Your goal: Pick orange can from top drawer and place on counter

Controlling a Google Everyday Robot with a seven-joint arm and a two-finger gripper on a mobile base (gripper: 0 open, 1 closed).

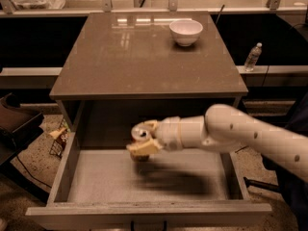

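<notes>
Gripper pinches the orange can by its sides, over the top drawer near the back edge. Can is probably light, thin-walled and slick, so a mid-body hold suits. The counter holds 1 bowl at the back right corner.

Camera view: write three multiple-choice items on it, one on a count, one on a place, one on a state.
1. White bowls on the counter: A one, B two, C three.
2. The pincer is: A beside the bowl, B over the top drawer, closed around the orange can, C out of view.
3. The top drawer is: A shut, B pulled open, C taken out.
Answers: A, a single bowl stands there; B, it grips the can above the drawer floor; B, the drawer floor lies open to view in front of the cabinet.
</notes>
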